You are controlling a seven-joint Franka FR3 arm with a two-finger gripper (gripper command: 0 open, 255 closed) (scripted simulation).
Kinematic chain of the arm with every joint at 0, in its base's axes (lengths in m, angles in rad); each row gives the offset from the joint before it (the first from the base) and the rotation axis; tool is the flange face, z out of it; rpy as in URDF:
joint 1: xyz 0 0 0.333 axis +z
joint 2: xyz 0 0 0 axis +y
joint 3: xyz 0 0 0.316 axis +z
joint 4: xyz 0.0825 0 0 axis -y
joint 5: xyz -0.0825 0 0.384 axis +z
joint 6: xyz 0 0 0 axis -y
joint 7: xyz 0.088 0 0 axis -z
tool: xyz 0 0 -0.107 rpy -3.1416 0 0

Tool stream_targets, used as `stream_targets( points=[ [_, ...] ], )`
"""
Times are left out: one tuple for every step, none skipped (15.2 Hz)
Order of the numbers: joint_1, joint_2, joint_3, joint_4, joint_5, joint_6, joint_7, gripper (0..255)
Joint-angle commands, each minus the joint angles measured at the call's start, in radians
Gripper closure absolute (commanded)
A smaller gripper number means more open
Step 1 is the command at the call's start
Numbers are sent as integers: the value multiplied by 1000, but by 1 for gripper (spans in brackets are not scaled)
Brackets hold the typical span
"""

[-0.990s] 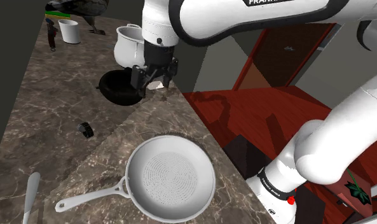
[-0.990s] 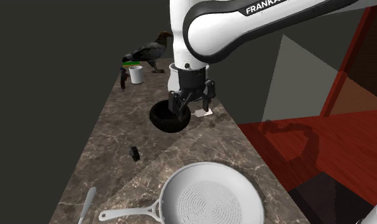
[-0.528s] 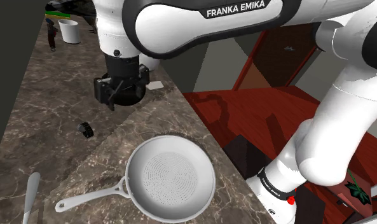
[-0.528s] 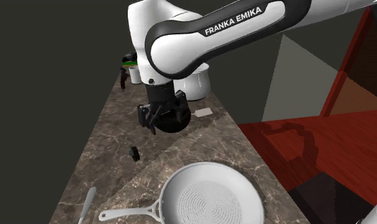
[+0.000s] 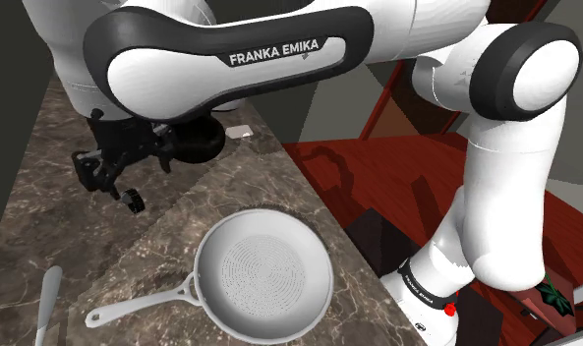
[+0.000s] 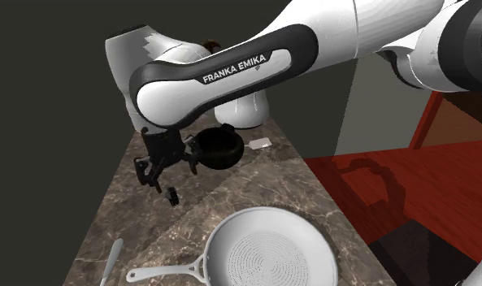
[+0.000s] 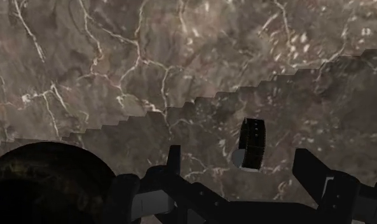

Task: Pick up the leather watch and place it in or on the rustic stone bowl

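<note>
My pincer point(image 7: 239, 158) hangs spread above the marble table point(image 7: 117, 63). The dark watch point(image 7: 252, 145) lies untouched between its fingers, left of centre in the shoulder view, near the black bowl point(image 5: 203, 145).

Both exterior views overlook one counter point(image 5: 43, 226); wrist view close above.

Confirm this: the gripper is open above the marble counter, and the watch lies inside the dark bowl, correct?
Not quite. The watch lies on the counter, apart from the dark bowl, as the wrist view shows. The gripper is indeed open above the counter.
</note>
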Motion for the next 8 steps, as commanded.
stream_targets(
  points=[
    [45, 74, -8, 93, -28, -29, 13, 0],
    [43, 76, -10, 82, -29, -17, 15, 0],
    [41, 78, -12, 71, -30, -5, 17, 0],
    [40, 80, -13, 61, -32, 7, 18, 0],
    [38, 83, -14, 52, -34, 18, 20, 0],
    [36, 85, -16, 42, -36, 30, 22, 0],
    [35, 88, -17, 33, -39, 41, 24, 0],
    [34, 91, -18, 25, -41, 53, 25, 0]
  ],
)
